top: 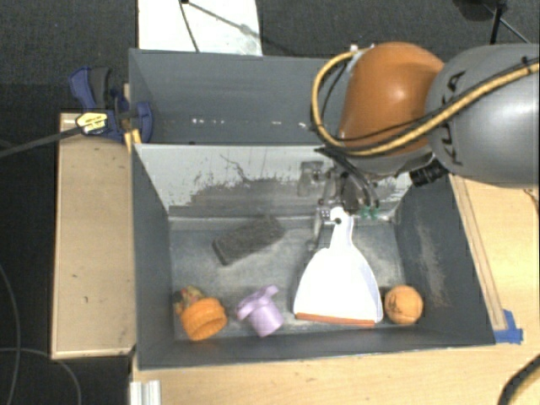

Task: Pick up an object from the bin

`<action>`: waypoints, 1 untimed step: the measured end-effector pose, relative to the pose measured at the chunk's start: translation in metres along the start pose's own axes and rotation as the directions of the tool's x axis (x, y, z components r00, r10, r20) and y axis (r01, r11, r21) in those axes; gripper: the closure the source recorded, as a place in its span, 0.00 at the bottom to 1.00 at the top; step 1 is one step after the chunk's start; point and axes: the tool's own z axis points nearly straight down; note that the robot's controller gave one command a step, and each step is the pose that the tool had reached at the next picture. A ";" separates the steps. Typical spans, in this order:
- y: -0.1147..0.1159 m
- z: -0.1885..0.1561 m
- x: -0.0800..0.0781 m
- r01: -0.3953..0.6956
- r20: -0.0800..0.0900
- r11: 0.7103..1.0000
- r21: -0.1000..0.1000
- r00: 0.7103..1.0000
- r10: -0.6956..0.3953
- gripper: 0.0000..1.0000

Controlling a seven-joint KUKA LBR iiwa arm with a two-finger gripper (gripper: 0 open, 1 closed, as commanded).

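While my gripper (340, 212) sits at the handle of the white dustpan (337, 285), lying toward five o'clock in the bin (211, 272), I cannot tell whether the claw grips it, so I judge the lift not yet done.

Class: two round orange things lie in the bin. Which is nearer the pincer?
The smooth orange ball, just right of the white scoop; the stemmed orange one sits in the near left corner.

Even, moderate light; faint glints on the bin (219, 91) wall at 11 o'clock, soft shadow beneath the arm (489, 116).
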 end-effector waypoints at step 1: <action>0.000 -0.005 -0.001 -0.001 0.008 1.000 0.000 1.000 0.001 0.00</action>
